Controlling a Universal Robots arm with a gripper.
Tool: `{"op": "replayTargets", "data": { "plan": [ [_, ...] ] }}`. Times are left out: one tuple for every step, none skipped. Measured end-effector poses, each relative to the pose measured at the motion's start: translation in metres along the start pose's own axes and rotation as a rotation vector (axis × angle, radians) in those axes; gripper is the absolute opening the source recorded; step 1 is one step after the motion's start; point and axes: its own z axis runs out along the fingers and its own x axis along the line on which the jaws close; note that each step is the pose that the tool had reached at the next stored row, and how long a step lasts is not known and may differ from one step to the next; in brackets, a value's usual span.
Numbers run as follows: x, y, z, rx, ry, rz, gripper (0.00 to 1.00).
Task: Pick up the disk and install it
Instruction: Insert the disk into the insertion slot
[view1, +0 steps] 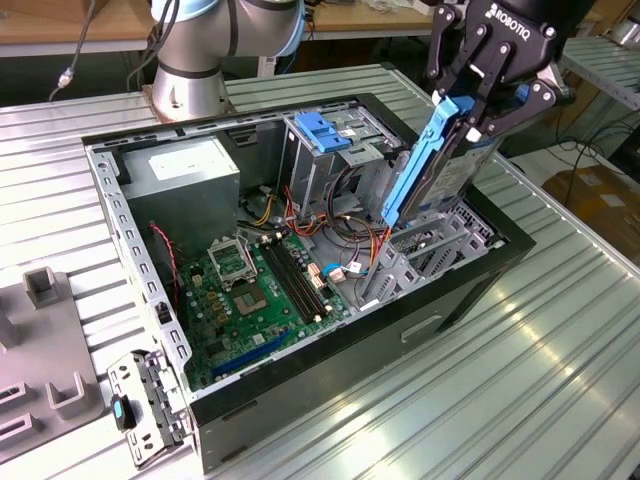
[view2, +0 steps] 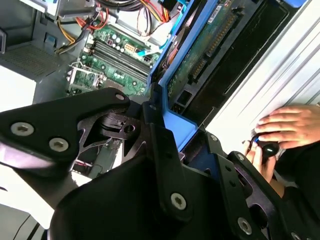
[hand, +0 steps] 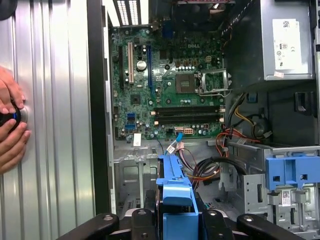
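Note:
My gripper (view1: 488, 105) is shut on the disk (view1: 440, 165), a dark drive in a blue carrier frame. It holds the disk on edge and tilted, above the open computer case (view1: 300, 400) at the exterior view's right, with its lower end near the grey bay (view1: 430, 250). In the second wrist view the disk (view2: 210, 45) shows its green circuit side and connector between my black fingers (view2: 160, 145). The blue frame of the disk (hand: 175, 192) also rises between my fingers (hand: 142, 222) in the first wrist view.
The case holds a green motherboard (view1: 250, 285), a power supply (view1: 185, 170), loose cables (view1: 350, 225) and a drive cage with a blue latch piece (view1: 322, 130). A person's hands (hand: 10, 125) rest on a small device on the ribbed metal table (view1: 560, 350) beside the case.

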Motion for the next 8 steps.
{"op": "replayTargets", "data": {
  "plan": [
    [0.0, -0.0014, 0.0009, 0.0, 0.0001, 0.0, 0.37],
    [0.0003, -0.0029, 0.0024, 0.0, 0.0, 0.0, 0.37],
    [0.0008, -0.0041, 0.0035, 0.0, 0.0, 0.0, 0.37],
    [0.0024, -0.0058, 0.0047, 0.0, 0.0003, 0.0, 0.37],
    [0.0063, -0.0076, 0.0065, 0.0, -0.0001, 0.0, 0.37],
    [0.0076, -0.0085, 0.0072, 0.0001, 0.0004, 0.0, 0.37],
    [0.0083, -0.0089, 0.0077, 0.0001, 0.0019, 0.0, 0.37],
    [0.0089, -0.009, 0.0084, 0.0002, 0.0036, 0.0, 0.37]
  ]
}}
